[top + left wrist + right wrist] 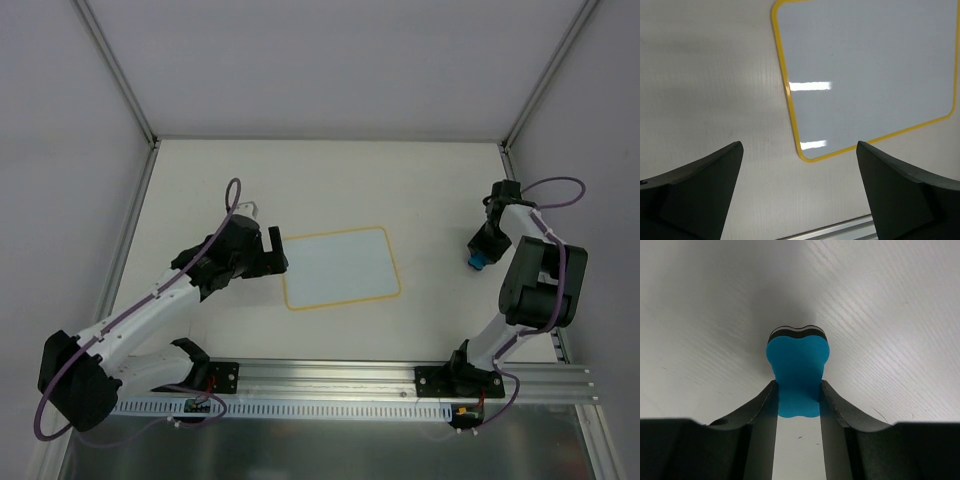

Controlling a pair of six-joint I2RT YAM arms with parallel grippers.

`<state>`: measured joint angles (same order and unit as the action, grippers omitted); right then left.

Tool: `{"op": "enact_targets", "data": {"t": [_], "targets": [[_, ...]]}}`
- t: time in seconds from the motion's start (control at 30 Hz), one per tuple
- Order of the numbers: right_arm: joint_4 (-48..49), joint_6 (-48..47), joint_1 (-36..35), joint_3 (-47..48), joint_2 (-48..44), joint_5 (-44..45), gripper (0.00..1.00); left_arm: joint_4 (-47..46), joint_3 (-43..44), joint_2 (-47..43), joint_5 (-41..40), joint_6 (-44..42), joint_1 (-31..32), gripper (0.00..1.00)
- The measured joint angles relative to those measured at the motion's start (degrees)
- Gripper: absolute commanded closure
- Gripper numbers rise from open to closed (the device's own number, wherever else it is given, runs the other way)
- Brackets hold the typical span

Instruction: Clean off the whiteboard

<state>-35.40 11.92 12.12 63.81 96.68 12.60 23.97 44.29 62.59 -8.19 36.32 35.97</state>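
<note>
The flat white whiteboard with rounded corners and a thin yellow border (pixel 340 268) lies on the pale table (pixel 200 180) at the centre of the top view. The left gripper (pixel 276 250) sits just beside its left edge, jaws spread wide and empty. At the frame's right, well apart from the board, the right gripper (pixel 480 258) pinches a small blue eraser block (pixel 797 360).

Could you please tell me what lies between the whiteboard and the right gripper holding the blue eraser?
Nothing: only bare table separates whiteboard from right gripper, per top view.
</note>
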Motion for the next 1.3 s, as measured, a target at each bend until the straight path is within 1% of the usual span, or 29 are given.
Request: {"op": "enact_targets", "data": {"t": [0.03,0.13,0.17,0.2,0.27,0.37,0.4,0.47,0.5,0.53,0.6,0.77,0.87,1.0,1.13,1.3], "targets": [[0.31,0.0,0.15,-0.09,0.22,-0.04,0.65,0.68,0.33,-1.42,-0.26,-0.48,-0.5,0.01],[1.05,0.02,0.31,-0.96,0.92,-0.42,0.64,2.25,1.2,-4.83,-1.29,-1.99,-2.99,0.01],[1.09,0.02,0.31,-1.14,1.18,-0.57,0.6,2.62,1.33,-5.75,-1.6,-2.56,-3.85,0.01],[1.14,0.04,0.37,-1.25,1.51,-0.83,0.51,2.95,1.38,-6.54,-1.99,-2.93,-4.66,0.01],[1.42,0.28,0.55,-1.6,1.99,-1.11,0.42,3.8,1.38,-7.48,-2.56,-3.39,-5.62,0.01],[1.64,0.07,0.72,-1.84,2.38,-1.36,0.38,5.03,1.38,-8.04,-2.84,-4.04,-6.47,0.01],[1.77,0.04,0.79,-1.84,2.38,-1.42,0.31,5.38,1.38,-8.13,-2.86,-4.22,-6.45,0.01],[1.86,0.11,0.92,-1.84,2.38,-1.46,0.26,5.92,1.36,-8.26,-2.86,-4.39,-6.45,0.01],[1.92,0.04,0.98,-1.84,2.38,-1.49,0.15,6.1,1.36,-8.35,-2.86,-4.44,-6.45,0.01],[1.97,-0.07,1.03,-1.86,2.36,-1.49,0.09,6.16,1.36,-8.41,-2.86,-4.46,-6.47,0.01],[2.23,-0.24,1.05,-2.25,1.7,-1.46,0.01,6.4,1.36,-8.63,-2.86,-4.5,-6.47,0.01],[1.31,-1.22,1.09,-4.07,-5.18,-1.53,0.01,7.19,1.38,-10.16,-3.1,-5.38,-6.49,0.01],[-0.26,-2.56,1.09,-3.76,-13.25,-1.46,0.01,8.28,1.84,-11.21,-4.02,-5.99,-6.84,0.01],[-3.82,-5.03,1.11,0.35,-25.22,-1.14,0.01,9.81,3.91,-12.59,-5.95,-7.3,-6.84,0.01],[-4.94,-7.34,1.14,5.84,-37.64,-1.88,0.01,11.98,8.48,-14.56,-8.87,-9.31,-6.86,0.01],[-4.96,-10.4,1.14,9.9,-51.69,-6.1,0.01,14.32,17.03,-19.26,-13.99,-12.63,-7.21,0.01]]}}
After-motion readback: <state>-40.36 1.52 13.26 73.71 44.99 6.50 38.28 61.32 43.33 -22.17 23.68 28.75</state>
